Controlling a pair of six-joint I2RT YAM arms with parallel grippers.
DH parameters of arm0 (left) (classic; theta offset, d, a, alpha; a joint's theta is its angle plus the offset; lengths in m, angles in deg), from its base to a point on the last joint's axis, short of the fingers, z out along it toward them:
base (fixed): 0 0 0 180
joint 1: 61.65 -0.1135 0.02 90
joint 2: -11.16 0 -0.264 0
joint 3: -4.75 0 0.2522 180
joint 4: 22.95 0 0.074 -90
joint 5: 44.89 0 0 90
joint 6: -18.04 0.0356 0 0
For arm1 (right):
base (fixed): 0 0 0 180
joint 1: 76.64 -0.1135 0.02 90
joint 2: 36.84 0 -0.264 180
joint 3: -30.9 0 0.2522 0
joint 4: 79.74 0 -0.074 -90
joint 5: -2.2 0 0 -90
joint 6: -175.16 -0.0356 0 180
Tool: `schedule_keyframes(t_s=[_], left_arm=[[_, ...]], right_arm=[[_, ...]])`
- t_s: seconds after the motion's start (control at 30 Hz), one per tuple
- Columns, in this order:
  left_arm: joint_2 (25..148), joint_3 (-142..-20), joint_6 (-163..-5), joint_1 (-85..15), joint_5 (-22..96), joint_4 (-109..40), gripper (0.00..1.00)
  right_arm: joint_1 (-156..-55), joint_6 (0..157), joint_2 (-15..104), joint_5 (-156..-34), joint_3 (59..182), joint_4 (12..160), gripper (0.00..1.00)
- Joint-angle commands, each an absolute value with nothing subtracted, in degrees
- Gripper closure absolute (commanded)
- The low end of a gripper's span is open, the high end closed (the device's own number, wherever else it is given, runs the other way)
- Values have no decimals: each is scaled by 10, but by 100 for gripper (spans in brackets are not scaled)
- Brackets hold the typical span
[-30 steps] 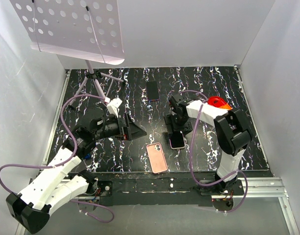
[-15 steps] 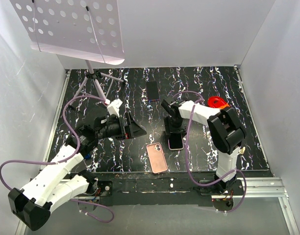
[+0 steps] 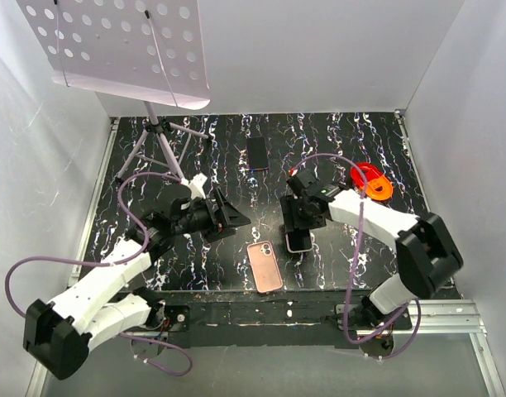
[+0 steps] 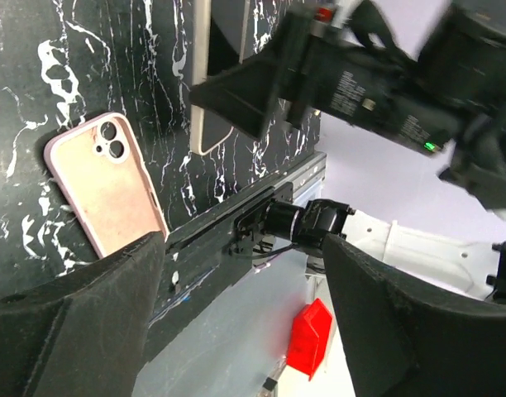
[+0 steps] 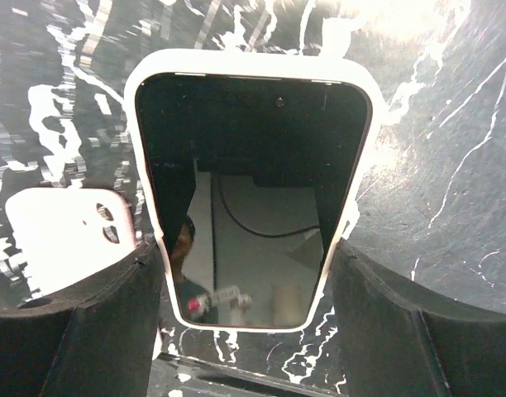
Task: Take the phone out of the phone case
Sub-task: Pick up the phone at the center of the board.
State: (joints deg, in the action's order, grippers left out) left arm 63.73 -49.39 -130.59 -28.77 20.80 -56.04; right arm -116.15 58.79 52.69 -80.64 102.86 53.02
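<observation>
Top view: phone [image 3: 298,242] is held just above the table [image 3: 344,141] by the right gripper, pink case [image 3: 264,266] just beside it
Right wrist: screen is facing up, something the top view is showing too
Right gripper [image 5: 246,252]: is gripping the phone's long edges, jaws wide
Left gripper [image 4: 241,248]: is hovering agape, holding nothing

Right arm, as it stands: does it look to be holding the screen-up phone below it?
Yes. The right gripper holds the phone, jaws closed on its long edges. Nothing lies on the screen, and the pink case lies apart, beside it.
</observation>
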Motion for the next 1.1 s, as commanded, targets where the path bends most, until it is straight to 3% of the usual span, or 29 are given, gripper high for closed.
schedule_keyframes(t_s=[0.0, 0.2, 0.4, 0.6, 0.77, 0.97, 1.07], left_arm=[[693, -499, -1356, -277, 184, -455, 28], [793, -571, -1319, -247, 181, -445, 33], [846, -610, -1310, -218, 202, -443, 19], [863, -640, -1303, -192, 225, -444, 18], [864, -632, -1323, -188, 231, -443, 40], [856, -635, -1322, -178, 232, -446, 57], [867, -643, -1319, -174, 223, -448, 72]], right_arm=[[-1161, 605, 438, -844, 1031, 573, 99], [-1165, 584, 313, -950, 1007, 612, 99], [-1194, 567, 275, -958, 1011, 607, 99], [-1241, 550, 288, -938, 1021, 610, 99], [-1268, 519, 283, -911, 1038, 610, 99], [-1279, 494, 293, -887, 1065, 605, 99], [-1288, 494, 307, -881, 1088, 593, 99]])
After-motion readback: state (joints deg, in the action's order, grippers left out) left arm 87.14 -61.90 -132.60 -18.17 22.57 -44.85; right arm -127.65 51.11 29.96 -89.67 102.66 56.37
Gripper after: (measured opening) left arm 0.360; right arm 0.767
